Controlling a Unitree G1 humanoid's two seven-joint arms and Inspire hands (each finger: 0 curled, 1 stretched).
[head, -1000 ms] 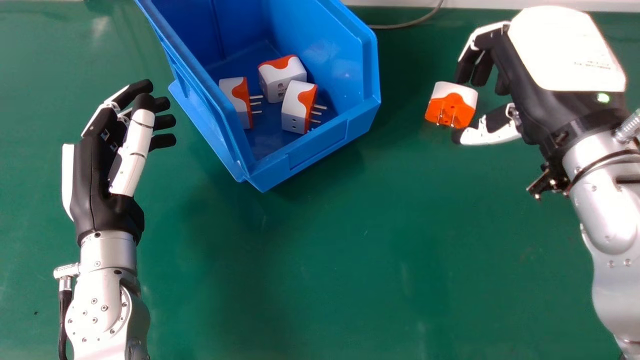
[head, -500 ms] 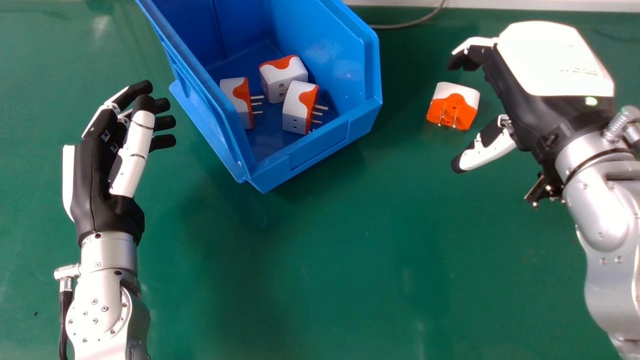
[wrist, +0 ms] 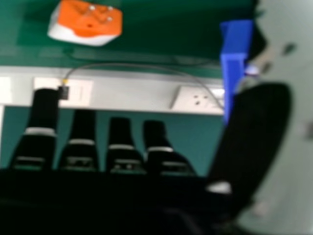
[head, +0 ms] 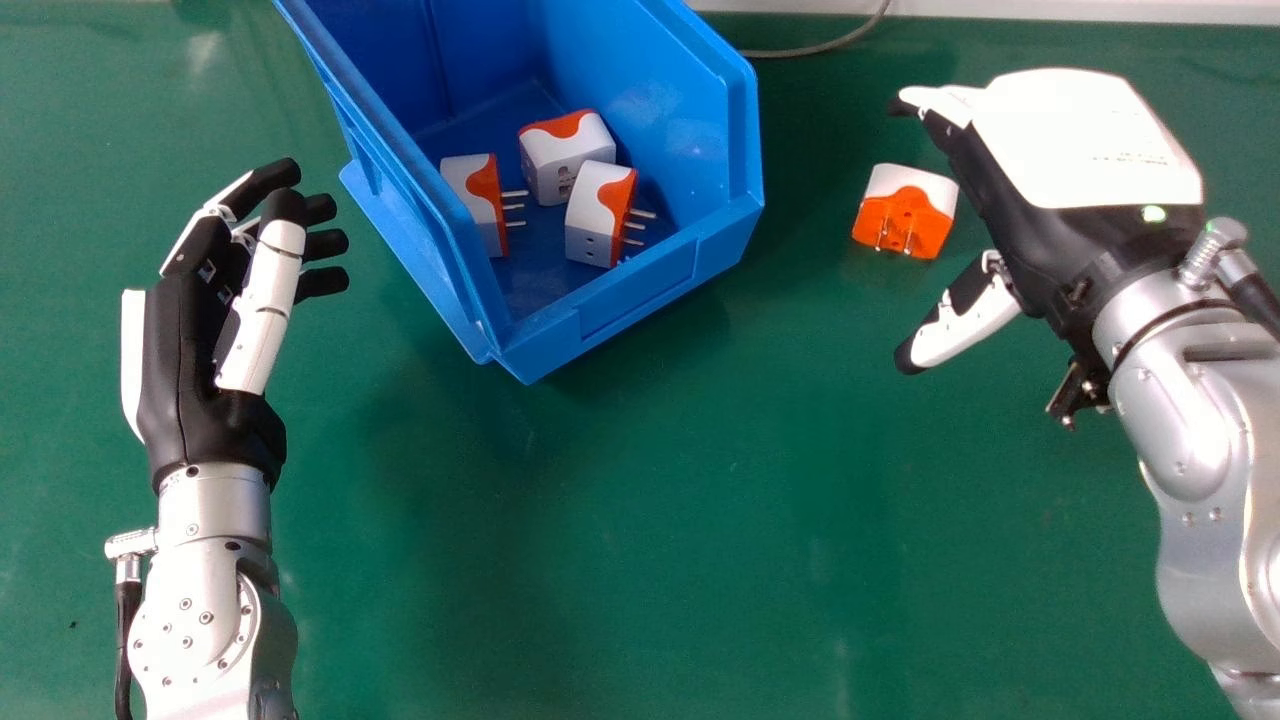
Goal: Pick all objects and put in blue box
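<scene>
Blue plastic makes the box point(head: 742, 130), and inside it are three blocky plug adapters point(head: 555, 152), white and orange, with metal pins. A fourth adapter point(head: 908, 222) is on the green table point(head: 700, 500), to the right of the box. Farther right of the box is the right hand point(head: 1050, 215), back side up, fingers straight and spread. Left of the box, the left hand point(head: 210, 390) has its fingers loosely bent.

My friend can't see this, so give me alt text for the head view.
An orange-and-white plug adapter lies on the green table, beside the robot's open, empty right robot hand. Three similar adapters sit inside the blue box, with the left robot hand at the view's left.
</scene>
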